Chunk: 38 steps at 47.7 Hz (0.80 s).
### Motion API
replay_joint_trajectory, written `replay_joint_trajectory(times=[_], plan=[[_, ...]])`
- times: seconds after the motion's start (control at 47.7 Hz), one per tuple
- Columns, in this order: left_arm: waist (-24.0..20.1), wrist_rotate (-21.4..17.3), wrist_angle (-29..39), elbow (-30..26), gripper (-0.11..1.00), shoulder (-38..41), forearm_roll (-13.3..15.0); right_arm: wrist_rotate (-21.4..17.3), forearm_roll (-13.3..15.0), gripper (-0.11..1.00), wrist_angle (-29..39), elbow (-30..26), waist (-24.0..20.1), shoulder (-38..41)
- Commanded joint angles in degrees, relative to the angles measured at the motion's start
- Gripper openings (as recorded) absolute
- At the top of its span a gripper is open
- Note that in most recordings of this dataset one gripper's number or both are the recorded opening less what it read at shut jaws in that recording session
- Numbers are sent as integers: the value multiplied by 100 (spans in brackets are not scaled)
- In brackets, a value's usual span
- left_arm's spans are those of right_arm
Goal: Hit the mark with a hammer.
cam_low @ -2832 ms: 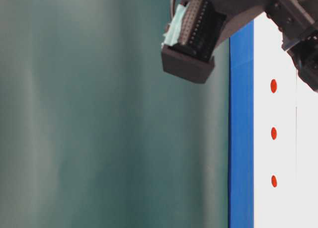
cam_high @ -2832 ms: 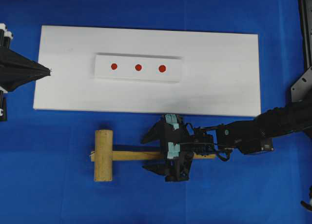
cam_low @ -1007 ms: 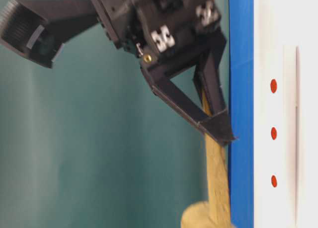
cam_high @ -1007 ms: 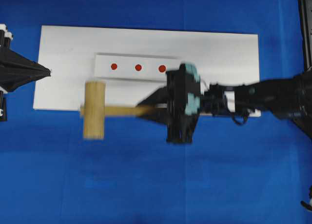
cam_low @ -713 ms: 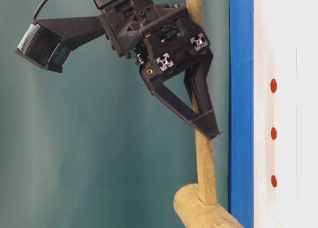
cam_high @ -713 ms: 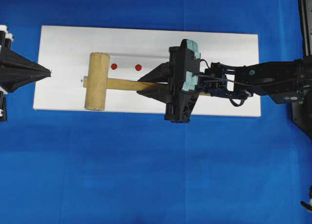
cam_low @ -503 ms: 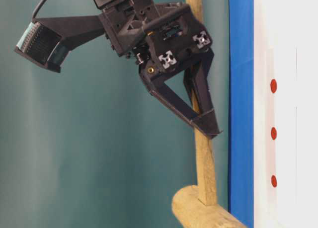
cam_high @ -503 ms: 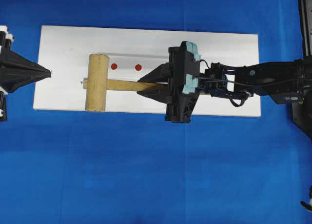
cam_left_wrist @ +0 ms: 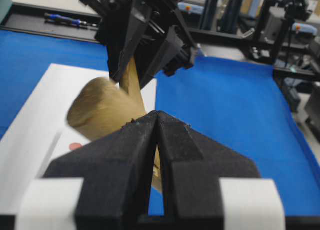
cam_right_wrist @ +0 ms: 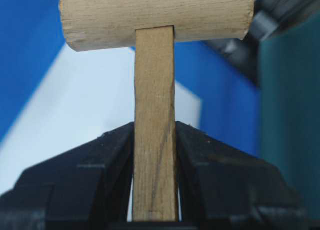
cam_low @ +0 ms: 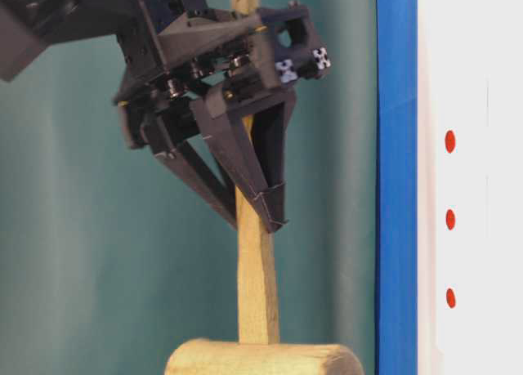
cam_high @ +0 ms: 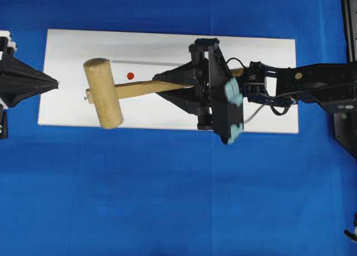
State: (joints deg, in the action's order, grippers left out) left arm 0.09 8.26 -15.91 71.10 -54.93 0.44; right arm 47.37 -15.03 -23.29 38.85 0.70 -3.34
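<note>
My right gripper (cam_high: 159,85) is shut on the slim handle of the light-wood hammer (cam_high: 104,93) and holds it in the air over the white board (cam_high: 72,55). The thick head points left and is slightly tilted. One red mark (cam_high: 130,76) shows just beyond the head; the handle and gripper hide the rest from overhead. The table-level view shows the hammer (cam_low: 256,293) well off the board and three marks (cam_low: 449,220) in a row. In the right wrist view the fingers (cam_right_wrist: 112,155) press both sides of the handle (cam_right_wrist: 154,104). My left gripper (cam_high: 54,83) is shut and empty at the board's left edge.
The board lies on a blue cloth (cam_high: 167,200). A raised white strip (cam_high: 145,63) on the board carries the marks. A black frame (cam_high: 348,38) stands at the right edge. Behind the table, the left wrist view shows black rails and equipment (cam_left_wrist: 240,19).
My right gripper has risen from the blue cloth, moved over the board and rolled its wrist. The hammer head has swung left and tilted. The left gripper has not moved.
</note>
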Motion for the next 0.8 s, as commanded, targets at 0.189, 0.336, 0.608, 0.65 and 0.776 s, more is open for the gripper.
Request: replay_joint_trajectory(times=[0.189, 0.336, 0.608, 0.65, 0.776], plan=[[-18, 18, -26, -62, 0, 53, 0, 1503, -158, 10, -826, -114, -9, -193], [-18, 18, -26, -62, 0, 44, 9, 1925, -167, 10, -967, -132, -9, -193], [-18, 26, -26, -62, 0, 44, 9, 1951, -193, 9, -967, -114, -9, -193], [-9, 26, -35, -62, 0, 44, 0, 1951, -185, 10, -967, -114, -9, -193], [-9, 35, -53, -62, 0, 44, 44, 1951, -193, 10, -967, -132, -9, -193]])
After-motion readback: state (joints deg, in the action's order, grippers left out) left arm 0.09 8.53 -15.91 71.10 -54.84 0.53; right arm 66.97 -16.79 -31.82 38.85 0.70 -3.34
